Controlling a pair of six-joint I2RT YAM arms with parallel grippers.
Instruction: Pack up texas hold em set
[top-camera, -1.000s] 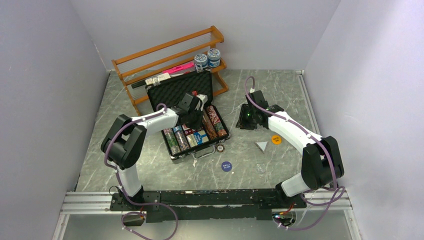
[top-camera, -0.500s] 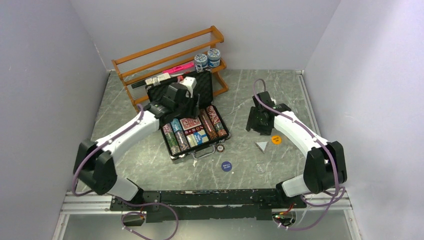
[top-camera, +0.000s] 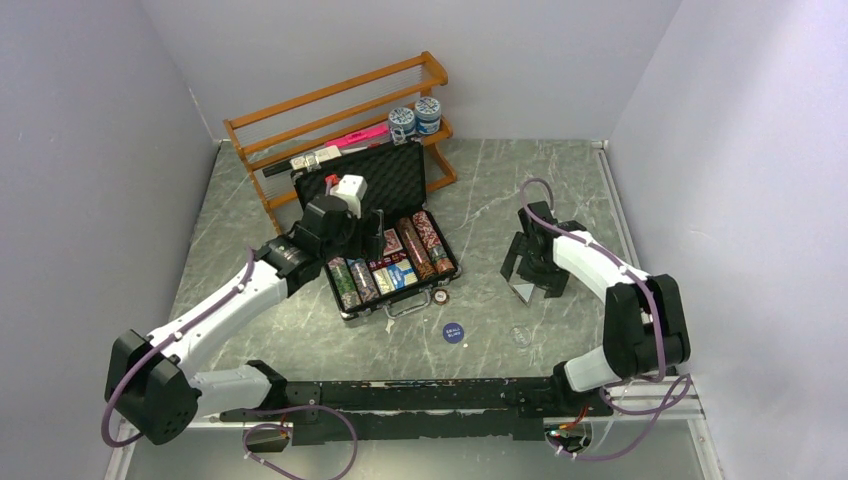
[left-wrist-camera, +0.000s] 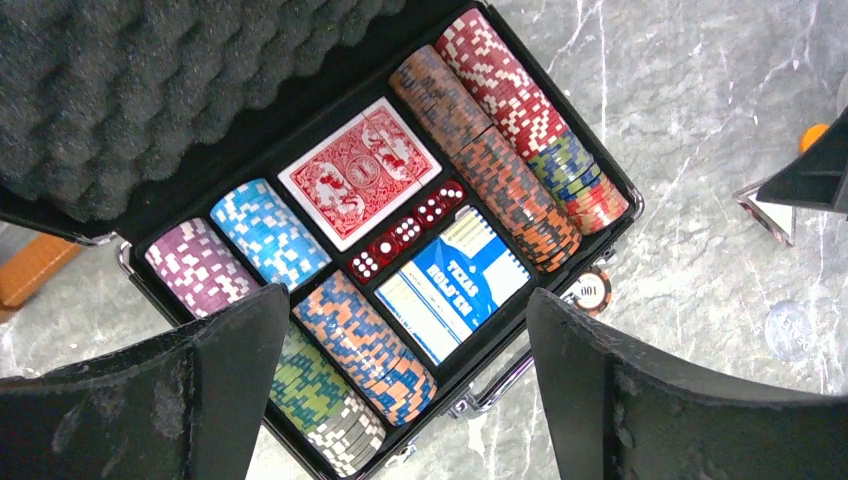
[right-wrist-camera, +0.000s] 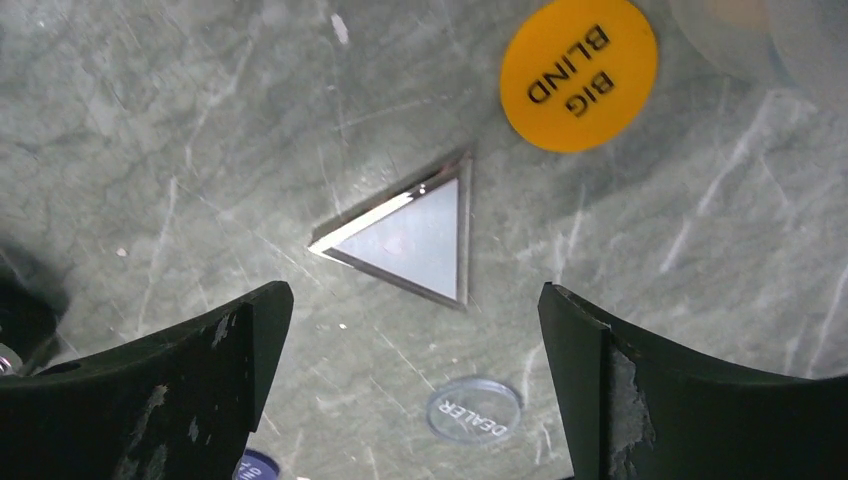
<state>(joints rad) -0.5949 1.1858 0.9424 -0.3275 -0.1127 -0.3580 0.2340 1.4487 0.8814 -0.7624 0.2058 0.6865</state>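
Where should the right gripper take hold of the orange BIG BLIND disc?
Probably by its rim, across the diameter, from straight above. The BIG BLIND disc lies flat and thin on the table, so only its edge offers purchase. Close along a line that misses the triangular piece beside it.

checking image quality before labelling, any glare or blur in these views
Top external: even light, faint shadows; print on the blue disc too small to read. Left wrist: red card deck and red dice sharp, no glare. Right wrist: bright glint along the upper edge of the triangular piece; orange BIG BLIND disc crisp, top right corner blurred.
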